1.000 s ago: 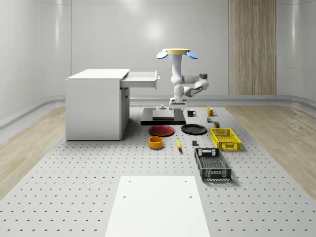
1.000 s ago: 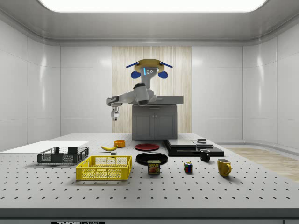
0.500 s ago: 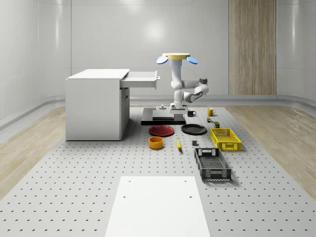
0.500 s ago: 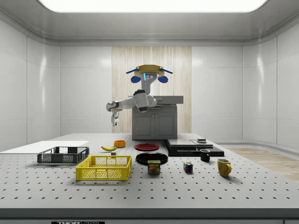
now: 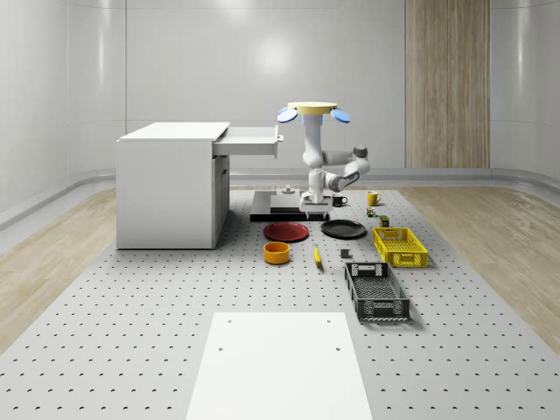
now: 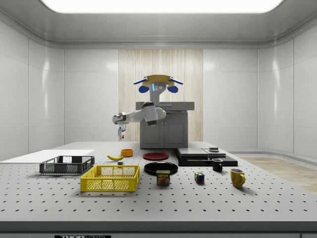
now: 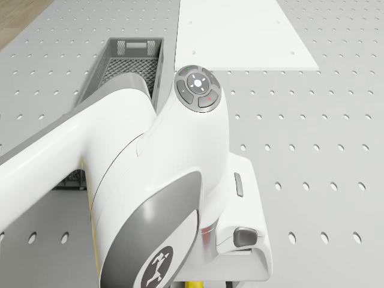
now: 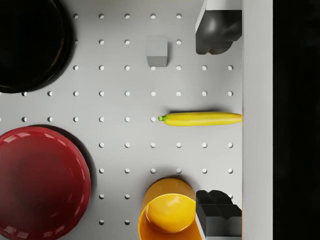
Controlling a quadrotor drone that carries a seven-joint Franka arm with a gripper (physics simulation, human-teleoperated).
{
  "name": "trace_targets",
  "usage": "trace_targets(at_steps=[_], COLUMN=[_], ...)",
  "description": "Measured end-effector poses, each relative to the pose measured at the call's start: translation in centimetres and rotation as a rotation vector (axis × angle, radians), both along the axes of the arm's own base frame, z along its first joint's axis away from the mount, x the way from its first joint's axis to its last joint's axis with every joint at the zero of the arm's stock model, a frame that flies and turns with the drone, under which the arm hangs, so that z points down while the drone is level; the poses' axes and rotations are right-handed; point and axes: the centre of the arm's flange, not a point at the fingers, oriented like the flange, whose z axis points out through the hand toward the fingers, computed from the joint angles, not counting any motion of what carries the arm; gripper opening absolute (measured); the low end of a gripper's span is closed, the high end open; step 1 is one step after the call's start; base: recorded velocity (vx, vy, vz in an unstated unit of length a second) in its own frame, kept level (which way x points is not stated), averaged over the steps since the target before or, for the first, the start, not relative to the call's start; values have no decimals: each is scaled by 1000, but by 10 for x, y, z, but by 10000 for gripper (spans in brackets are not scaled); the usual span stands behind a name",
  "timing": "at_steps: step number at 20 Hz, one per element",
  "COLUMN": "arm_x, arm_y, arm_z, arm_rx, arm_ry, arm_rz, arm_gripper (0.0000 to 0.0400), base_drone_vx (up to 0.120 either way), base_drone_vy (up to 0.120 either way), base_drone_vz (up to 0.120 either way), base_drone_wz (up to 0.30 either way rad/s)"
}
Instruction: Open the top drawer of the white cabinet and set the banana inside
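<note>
Top drawer: the top drawer (image 5: pixel 252 140) of the white box-shaped cabinet (image 5: pixel 171 184) stands pulled out toward the whole-scene view's right; nothing can be made out inside it.
Yellow crate: the yellow mesh crate (image 5: pixel 399 246) holds nothing that can be seen in the side view (image 6: pixel 110 178).
Black crate: the black mesh crate (image 5: pixel 375 291) likewise shows nothing inside it.
Orange bowl: the round orange bowl (image 8: pixel 167 215) is empty, and sits just beside the banana.
Plates: the round red plate (image 8: pixel 40 182) and the round black plate (image 8: pixel 27 42) are both bare.
Banana: the slim yellow banana (image 8: pixel 200 118) lies flat on the grey perforated table (image 5: pixel 131 324), between the orange bowl and a small grey cube (image 8: pixel 157 51); in the whole-scene view (image 5: pixel 317 255) it lies apart from the cabinet.
Drone: the yellow-topped, blue-rotor drone (image 5: pixel 312 110) hovers above the table, near the black slab (image 5: pixel 289 206) and to the right of the open drawer in the whole-scene view.
Gripper: the two-finger gripper (image 8: pixel 217 120) points straight down over the banana, well above it; its dark fingertips (image 8: pixel 216 32) stand wide apart and hold nothing.
Change: the drone hangs lower than a second ago, and the gripper (image 6: pixel 121 132) has come down with it, nearer the table. The banana, crates, bowl and plates lie as before.
</note>
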Motion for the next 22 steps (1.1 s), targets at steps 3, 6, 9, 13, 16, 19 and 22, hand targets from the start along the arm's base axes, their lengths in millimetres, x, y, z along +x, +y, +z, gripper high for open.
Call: trace_targets(at_steps=[3,6,9,13,16,19,22], arm_x=[0,0,0,0,0,0,0], arm_y=[0,0,0,0,0,0,1], arm_z=[0,0,0,0,0,0,0], arm_rx=[0,0,0,0,0,0,0], arm_ry=[0,0,0,0,0,0,0], arm_rz=[0,0,0,0,0,0,0], arm_gripper=[400,400,400,400,400,400,400], base_drone_vx=[0,0,0,0,120,120,53], base_drone_vy=[67,120,120,70,0,0,0], base_drone_vz=[-120,-120,-120,-120,-120,-120,-120], base_drone_wz=[0,0,0,0,0,0,0])
